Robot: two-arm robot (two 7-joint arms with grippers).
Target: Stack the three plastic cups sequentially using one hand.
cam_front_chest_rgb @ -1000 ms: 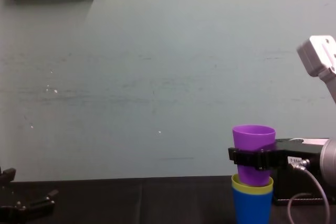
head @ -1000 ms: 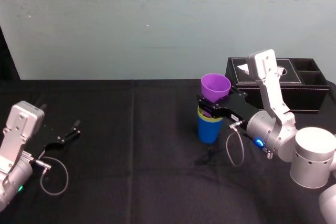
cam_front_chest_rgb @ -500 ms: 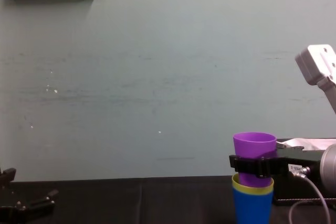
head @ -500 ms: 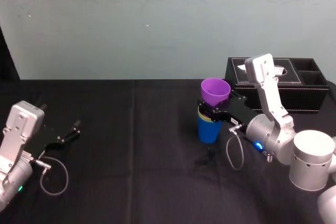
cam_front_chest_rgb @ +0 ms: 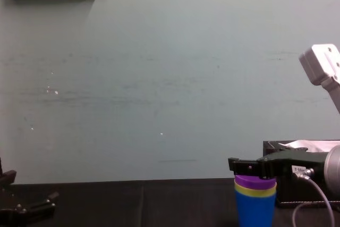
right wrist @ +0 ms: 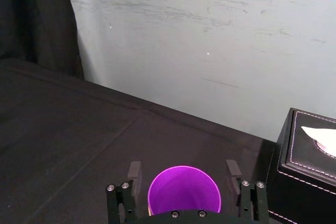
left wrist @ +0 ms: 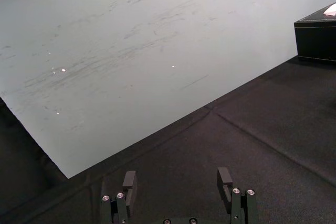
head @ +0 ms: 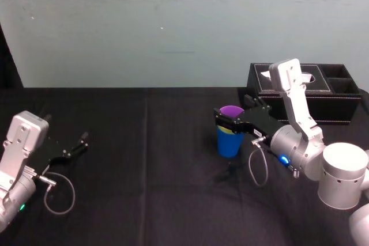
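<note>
Purple cup (right wrist: 184,196): between the right gripper's (right wrist: 184,171) fingers (right wrist: 135,172); nested low, only its rim stands above the yellow-green cup (cam_front_chest_rgb: 255,188)
Stack: yellow-green cup sits in the blue cup (cam_front_chest_rgb: 255,212), straight below the gripper; upright on the black cloth table (head: 144,188)
Right gripper state: jaws apart, one on each side of the purple rim; wrist view shows a gap on both sides; nothing clamped
Left gripper (left wrist: 177,182): jaws apart, empty, parked by the cloth, well apart from the stack
Progress: all three look nested; my read is that only getting the tool out is left
Risk 1: fingers bracket the rim; a sideways pull-out would hook a finger on it and tip or drag the stack; light plastic, little weight to hold it down
Risk 2: palm sits just beside the rim on the wrist side; cannot tell if it touches; any forward creep would shove the stack over
Risk 3: tissue box (head: 323,93) is near, behind the gripper on the arm side; a low swing back could clip it
Risk 4: purple cup may be seated a little skew; cannot tell from the chest view; a bump on exit could pop it loose
Safe exit: my call is straight up until the fingertips are above the rim, then retract; keep the jaws apart throughout
</note>
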